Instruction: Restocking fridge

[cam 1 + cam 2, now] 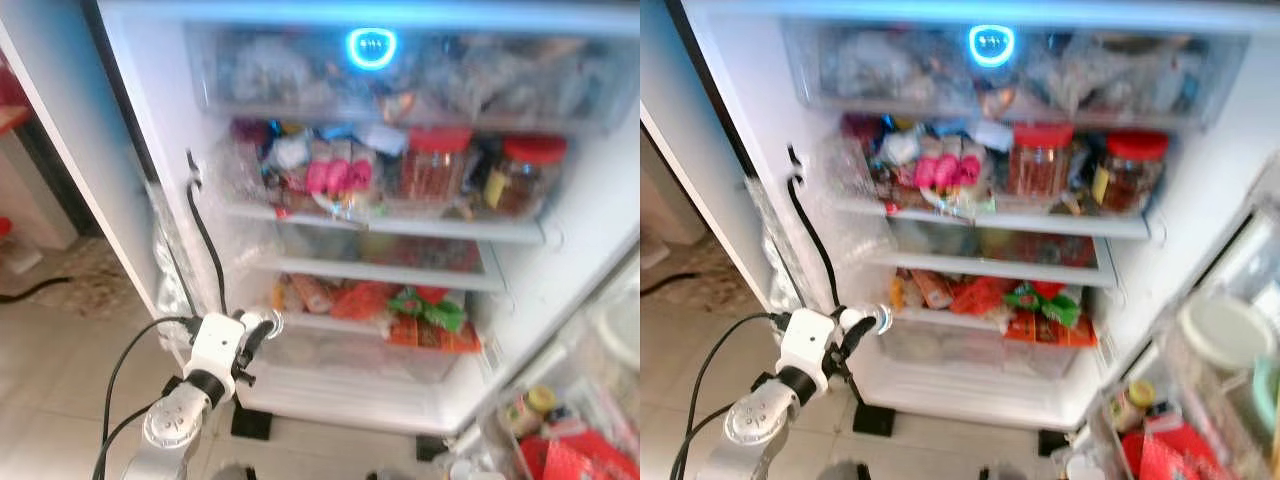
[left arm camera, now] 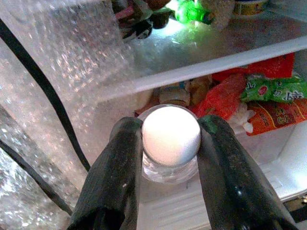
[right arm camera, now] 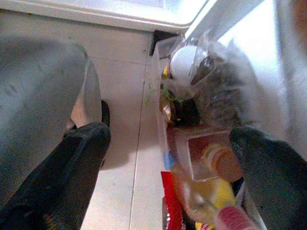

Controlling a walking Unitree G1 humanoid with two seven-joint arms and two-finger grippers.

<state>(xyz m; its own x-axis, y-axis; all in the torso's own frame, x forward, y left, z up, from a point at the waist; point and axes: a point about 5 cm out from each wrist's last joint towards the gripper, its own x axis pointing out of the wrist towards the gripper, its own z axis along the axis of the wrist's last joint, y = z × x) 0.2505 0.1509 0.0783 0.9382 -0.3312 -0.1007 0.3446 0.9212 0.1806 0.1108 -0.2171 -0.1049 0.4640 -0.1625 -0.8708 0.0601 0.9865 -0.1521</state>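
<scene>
My left gripper (image 1: 262, 325) is raised at the lower left of the open fridge (image 1: 560, 290), level with the lower shelf. It is shut on a small clear jar with a white lid (image 2: 170, 134), one black finger (image 2: 115, 177) on each side. Just beyond the jar, that shelf holds red and green packets (image 1: 420, 315). In the right wrist view my right gripper (image 3: 168, 163) is open, nothing between its fingers, above the floor beside the door bin (image 3: 165, 139).
Two red-lidded jars (image 1: 437, 165) and pink items (image 1: 338, 175) crowd the middle shelf under a drawer with a blue light (image 1: 371, 47). A black cable (image 1: 205, 240) runs down the bubble-wrapped left wall. The door bin (image 1: 560, 430) at right holds bottles and packets.
</scene>
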